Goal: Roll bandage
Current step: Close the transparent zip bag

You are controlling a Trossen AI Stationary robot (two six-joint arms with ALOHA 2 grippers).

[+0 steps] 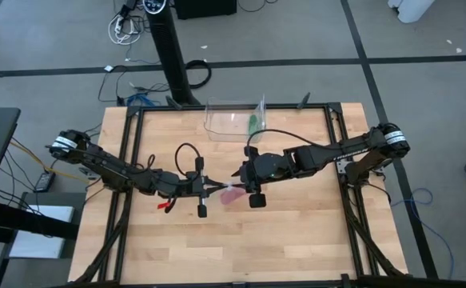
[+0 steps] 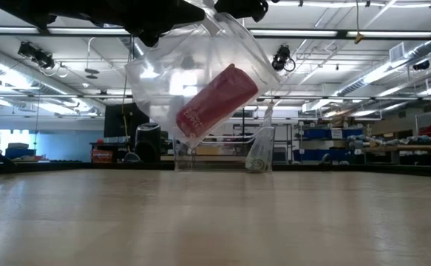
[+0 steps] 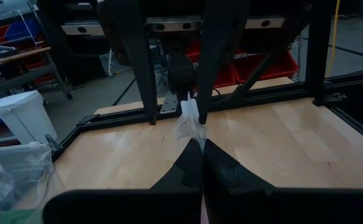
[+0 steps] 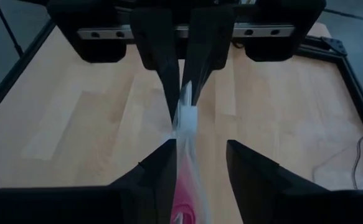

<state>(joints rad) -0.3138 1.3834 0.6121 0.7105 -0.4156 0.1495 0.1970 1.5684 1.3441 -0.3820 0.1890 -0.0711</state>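
The bandage (image 2: pixel 215 102), a small magenta roll, sits inside a clear plastic bag (image 2: pixel 172 70) that hangs in the air above the middle of the wooden table (image 1: pixel 296 232), clear of the surface in the low view. Both grippers meet at the bag's upper edge, nose to nose: the left gripper (image 1: pixel 209 188) comes in from the left and the right gripper (image 1: pixel 240 174) from the right. In the left wrist view the left jaws are pressed together on a twist of the clear film; in the right wrist view the right fingers stand apart, with the film running up between them and no clear pinch. The roll lies below the jaws, its long axis tilted, upper end toward the right of the low view (so it hangs under the grip line). Neither arm looks clearly nearer the roll; a clear container (image 1: pixel 233 120) stands well apart at the table's far edge.
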